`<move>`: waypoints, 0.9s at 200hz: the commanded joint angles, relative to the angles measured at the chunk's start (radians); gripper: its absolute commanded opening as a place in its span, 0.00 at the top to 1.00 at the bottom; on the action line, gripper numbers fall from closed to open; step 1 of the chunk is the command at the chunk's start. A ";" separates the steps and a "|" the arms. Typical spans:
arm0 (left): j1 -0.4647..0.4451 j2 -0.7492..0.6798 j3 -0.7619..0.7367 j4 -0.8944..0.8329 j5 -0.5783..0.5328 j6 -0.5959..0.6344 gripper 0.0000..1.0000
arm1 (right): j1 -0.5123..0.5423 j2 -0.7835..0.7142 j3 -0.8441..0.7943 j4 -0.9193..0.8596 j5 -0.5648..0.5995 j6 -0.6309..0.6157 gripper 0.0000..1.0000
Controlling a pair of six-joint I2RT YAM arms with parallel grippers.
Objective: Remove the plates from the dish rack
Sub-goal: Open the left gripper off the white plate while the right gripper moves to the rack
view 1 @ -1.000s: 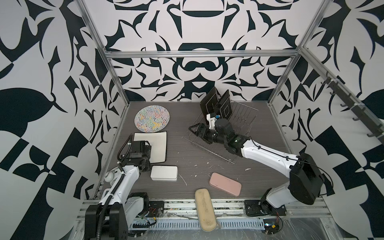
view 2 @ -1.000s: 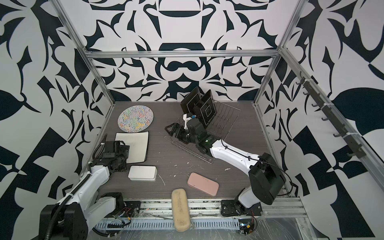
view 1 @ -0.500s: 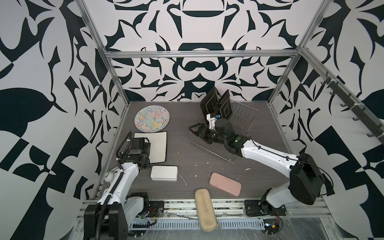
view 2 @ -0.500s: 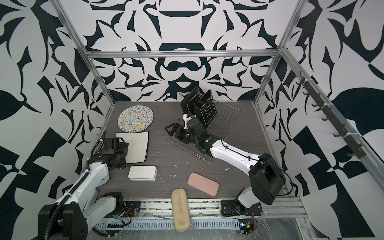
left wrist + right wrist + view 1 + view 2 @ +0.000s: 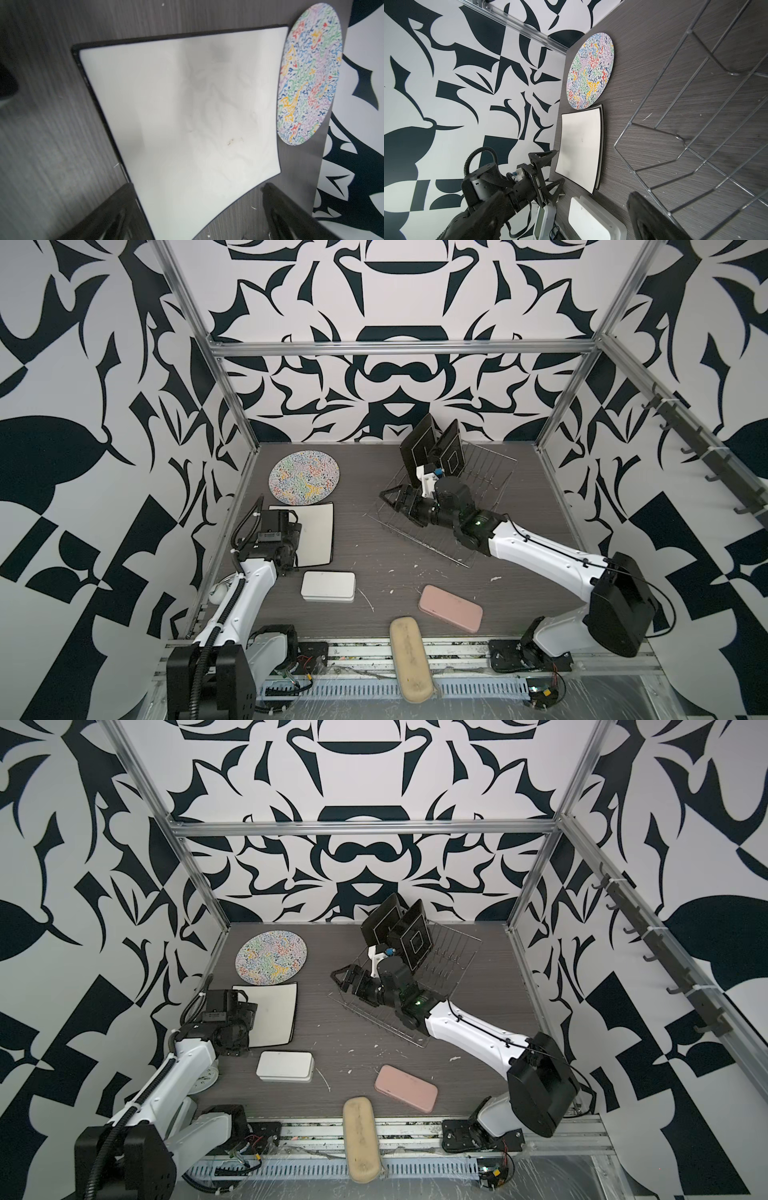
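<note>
The wire dish rack [image 5: 486, 472] [image 5: 453, 957] stands at the back right. Two black square plates [image 5: 419, 448] [image 5: 451, 452] stand upright at its far end. A round squiggle-patterned plate [image 5: 304, 477] [image 5: 309, 72] lies flat at the back left. In front of it lies a white-backed square plate [image 5: 318, 535] [image 5: 187, 114] on top of a second one whose dark rim shows [image 5: 601, 145]. My left gripper [image 5: 297, 542] [image 5: 197, 187] hangs open over that stack's near left edge, holding nothing. My right gripper [image 5: 395, 502] [image 5: 347, 979] is open and empty, high over the rack's near left end.
A white tin [image 5: 328, 585] lies just in front of the stacked plates. A pink case [image 5: 450, 608] lies at the front middle, and a beige case [image 5: 411, 659] rests across the front rail. Patterned walls close in three sides.
My left gripper has shifted slightly toward the back along the white plate's left edge. The right arm has shifted slightly; the plates have not moved.
</note>
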 commanded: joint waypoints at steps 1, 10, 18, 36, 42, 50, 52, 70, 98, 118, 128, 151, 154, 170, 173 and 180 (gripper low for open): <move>-0.003 -0.022 0.045 -0.039 -0.020 0.090 0.01 | -0.008 -0.049 0.005 0.000 0.026 -0.045 0.05; -0.006 -0.028 0.054 -0.035 -0.022 0.115 0.01 | -0.009 -0.056 0.008 -0.012 0.033 -0.056 0.05; -0.010 -0.035 0.060 -0.035 -0.028 0.139 0.01 | -0.012 -0.064 0.013 -0.025 0.042 -0.068 0.05; -0.013 -0.049 0.060 -0.034 -0.041 0.153 0.01 | -0.017 -0.078 0.023 -0.060 0.063 -0.097 0.05; -0.013 -0.055 0.061 -0.031 -0.041 0.156 0.01 | -0.020 -0.084 0.025 -0.070 0.070 -0.110 0.04; -0.016 -0.061 0.061 -0.016 -0.037 0.179 0.01 | -0.023 -0.090 0.032 -0.094 0.087 -0.128 0.04; -0.016 -0.063 0.063 -0.011 -0.036 0.186 0.01 | -0.024 -0.092 0.035 -0.102 0.095 -0.133 0.04; -0.037 -0.072 0.086 -0.007 -0.058 0.242 0.01 | -0.028 -0.100 0.081 -0.223 0.203 -0.216 0.04; -0.070 -0.071 0.144 0.022 -0.060 0.394 0.01 | -0.028 -0.074 0.185 -0.452 0.493 -0.385 0.04; -0.098 -0.072 0.156 0.099 -0.017 0.481 0.01 | -0.028 -0.018 0.257 -0.576 0.695 -0.476 0.04; -0.110 -0.068 0.158 0.140 0.019 0.517 0.01 | -0.028 0.022 0.294 -0.624 0.776 -0.518 0.04; -0.145 -0.056 0.173 0.204 0.077 0.603 0.01 | -0.028 0.136 0.403 -0.742 0.918 -0.568 0.01; -0.149 -0.054 0.174 0.215 0.083 0.613 0.01 | -0.028 0.150 0.418 -0.756 0.936 -0.572 0.01; -0.173 -0.054 0.167 0.271 0.123 0.646 0.01 | -0.026 0.212 0.481 -0.810 1.011 -0.571 0.01; -0.178 -0.053 0.165 0.282 0.130 0.651 0.01 | -0.028 0.221 0.491 -0.814 1.015 -0.575 0.01; -0.185 -0.051 0.159 0.300 0.140 0.656 0.01 | -0.027 0.240 0.508 -0.826 1.029 -0.574 0.01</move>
